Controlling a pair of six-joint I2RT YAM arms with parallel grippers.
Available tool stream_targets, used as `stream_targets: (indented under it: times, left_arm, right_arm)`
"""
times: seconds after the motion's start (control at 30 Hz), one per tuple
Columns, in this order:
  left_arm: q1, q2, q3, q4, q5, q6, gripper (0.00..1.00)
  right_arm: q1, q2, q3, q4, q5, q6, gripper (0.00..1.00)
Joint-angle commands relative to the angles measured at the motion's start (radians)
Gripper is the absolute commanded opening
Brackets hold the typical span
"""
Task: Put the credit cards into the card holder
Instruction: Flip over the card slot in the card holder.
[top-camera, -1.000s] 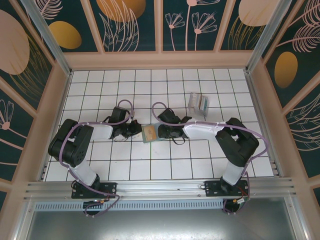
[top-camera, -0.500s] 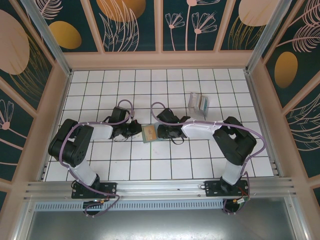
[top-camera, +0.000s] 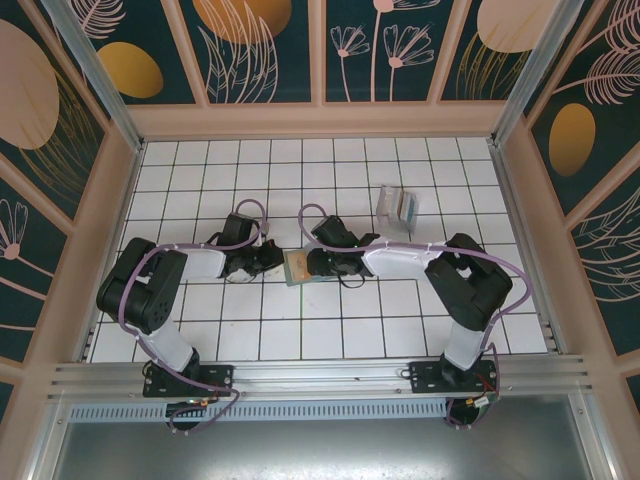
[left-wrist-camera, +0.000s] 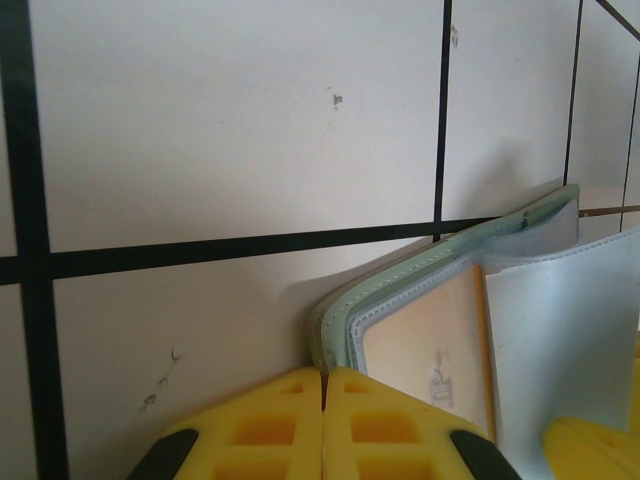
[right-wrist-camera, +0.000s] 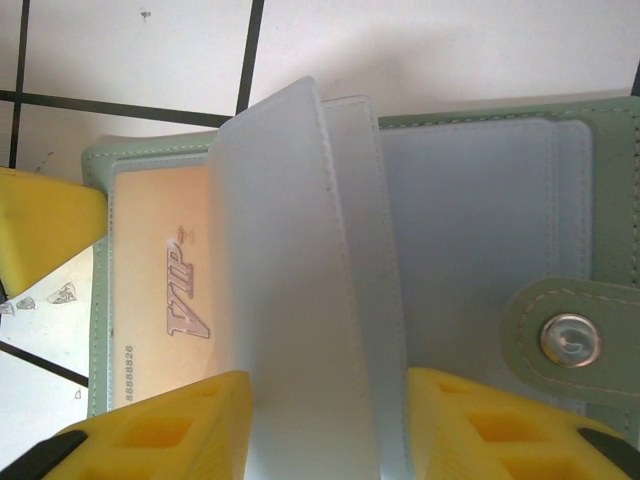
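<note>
Evidently mid-insertion: the card holder (top-camera: 298, 268) lies open mid-tabletop, and an orange credit card (right-wrist-camera: 160, 300) looks seated in one pocket. The left fingers (left-wrist-camera: 270, 420) are together at its left edge. The right fingers (right-wrist-camera: 160, 430) are apart around a clear sleeve (right-wrist-camera: 290, 250); I cannot tell whether they grip it. Next, probably, bring any remaining card.

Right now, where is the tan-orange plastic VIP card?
In the right wrist view, the tan-orange VIP card sits in the sage-green card holder, left of its raised translucent flap.
</note>
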Motion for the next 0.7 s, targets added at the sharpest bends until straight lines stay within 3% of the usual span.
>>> stream_targets:
  times: [0.0, 0.13, 0.4, 0.67]
  left_arm:
    - [-0.015, 0.046, -0.012, -0.046, -0.017, -0.006, 0.08]
    - [-0.015, 0.050, -0.009, -0.046, -0.016, -0.004, 0.08]
    - [-0.015, 0.057, -0.002, -0.049, -0.018, -0.002, 0.08]
    - [-0.015, 0.058, 0.001, -0.049, -0.018, -0.002, 0.08]
  right_arm:
    - [0.009, -0.037, -0.008, 0.030, -0.018, -0.019, 0.45]
    - [0.009, -0.041, -0.004, 0.031, -0.017, -0.020, 0.46]
    - [0.015, -0.052, -0.006, 0.048, -0.033, -0.040, 0.61]
    - [0.017, -0.051, 0.027, 0.025, -0.017, -0.065, 0.67]
